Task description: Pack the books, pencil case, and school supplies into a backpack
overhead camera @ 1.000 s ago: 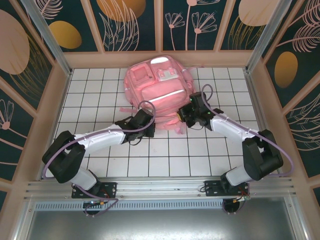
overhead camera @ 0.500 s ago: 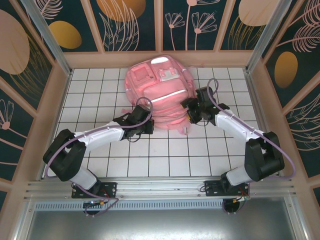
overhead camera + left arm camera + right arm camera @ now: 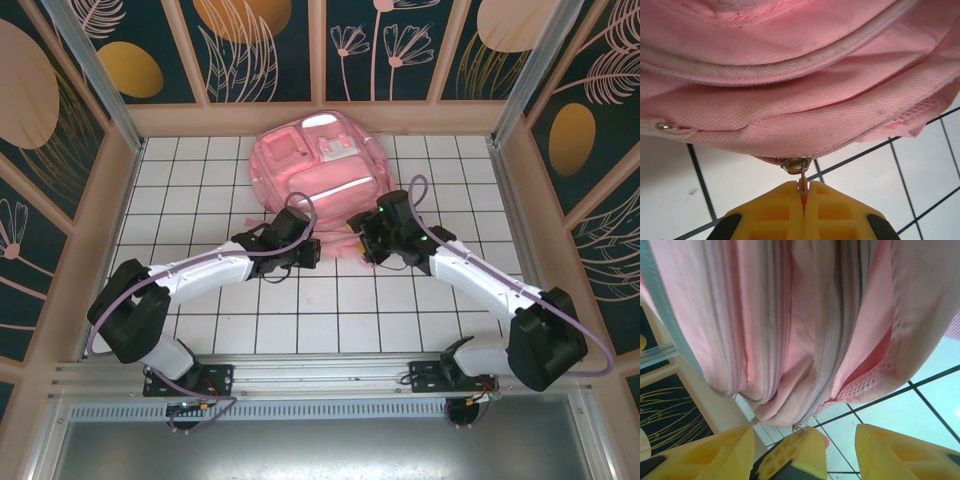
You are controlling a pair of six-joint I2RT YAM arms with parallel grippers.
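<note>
Left pincer (image 3: 803, 189) pinches the zipper pull (image 3: 802, 183) of the backpack (image 3: 790, 75) — right pincer (image 3: 801, 435) spread beside it.

A large pink fabric backpack (image 3: 318, 185) with a silvery stripe lay flat, front pockets upward, at the far middle of the white-tiled counter (image 3: 190, 190).

One backpack (image 3: 318, 180), one zipper pull (image 3: 796, 165), two arms (image 3: 200, 270) (image 3: 480, 280)

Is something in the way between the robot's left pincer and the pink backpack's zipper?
No, nothing visible is in the way. The left pincer is already shut on the little zipper pull at the backpack edge, with the white tiled table beneath it.
</note>
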